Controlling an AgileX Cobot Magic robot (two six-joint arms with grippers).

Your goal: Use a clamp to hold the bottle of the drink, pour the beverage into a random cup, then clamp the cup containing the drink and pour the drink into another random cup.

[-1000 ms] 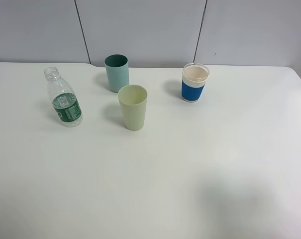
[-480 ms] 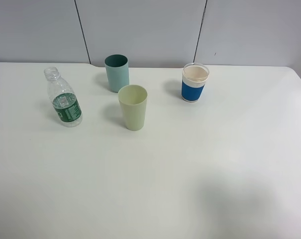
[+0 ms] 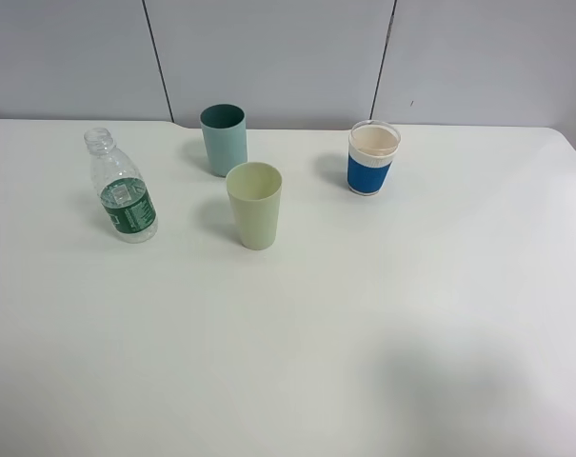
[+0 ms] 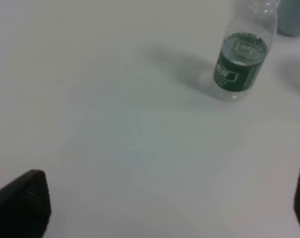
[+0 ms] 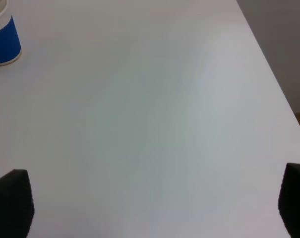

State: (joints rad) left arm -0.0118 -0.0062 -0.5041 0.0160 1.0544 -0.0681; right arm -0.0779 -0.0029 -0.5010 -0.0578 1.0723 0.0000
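High view: we look down on the desk (image 3: 383, 314) from above, facing the wall.
Left wrist: we sit low, sharing the bottle (image 4: 241, 57).
Right wrist: low, sharing the blue-banded cup (image 5: 2, 38).

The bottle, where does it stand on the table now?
In the high view the bottle stands upright on the left of the table, left of the yellow-green cup and the teal cup, touching neither.

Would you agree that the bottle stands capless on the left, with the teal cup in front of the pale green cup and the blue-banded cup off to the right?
Not quite: the teal cup stands behind the pale green cup, nearer the wall, as the exterior high view shows. The bottle is indeed capless on the left, and the blue-banded cup is off to the right.
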